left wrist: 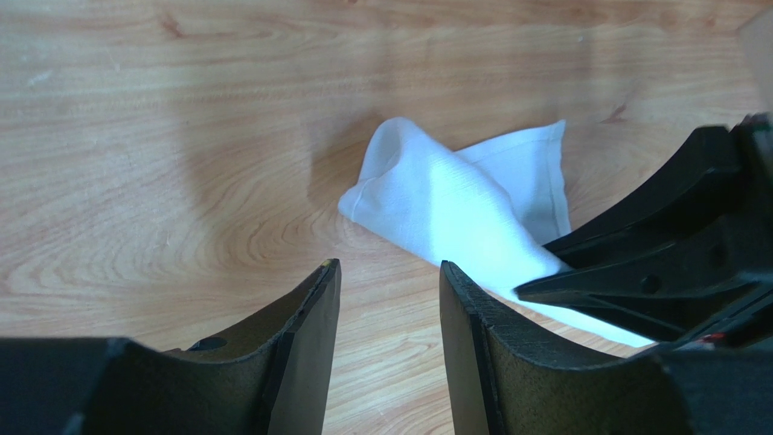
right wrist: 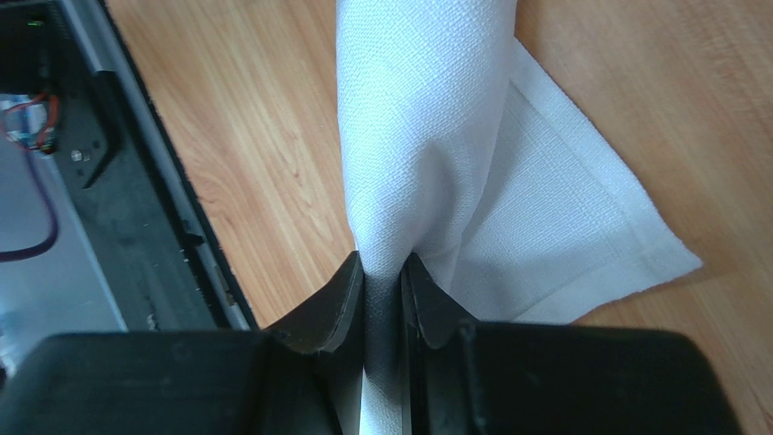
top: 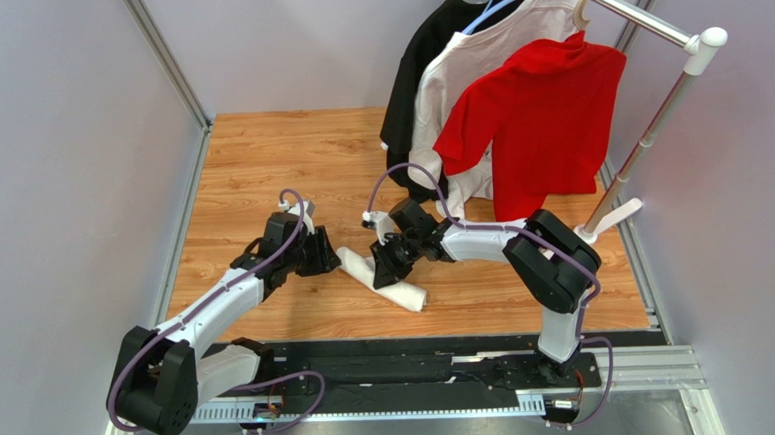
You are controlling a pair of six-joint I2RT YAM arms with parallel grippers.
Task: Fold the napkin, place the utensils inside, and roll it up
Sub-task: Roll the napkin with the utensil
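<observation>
From above, the napkin [top: 406,294] lies as a slim white tube on the wooden surface [top: 261,164]. One end sits just ahead of the left fingers [top: 326,257], and the right fingers [top: 386,267] come down on its middle. No spoon shows; whether one is wrapped inside cannot be told.

The left wrist view shows the left fingers [left wrist: 464,304] spread with only bare wood between them. The napkin [left wrist: 435,195] lies just beyond their tips, untouched. Its end is a soft, rounded fold of thin woven cloth with a stitched hem.

In the right wrist view, the right fingers [right wrist: 348,292] are nearly pressed together, pinching a ridge of the napkin [right wrist: 426,109]. The roll runs straight away from them. To their right a flat hemmed corner [right wrist: 590,240] splays loose on the wood.

With one narrow pinch as the only hold, I judge the limp cloth could sag or uncoil if lifted. The free corner would likely open first, and anything smooth and slim inside could slide out of an end.
</observation>
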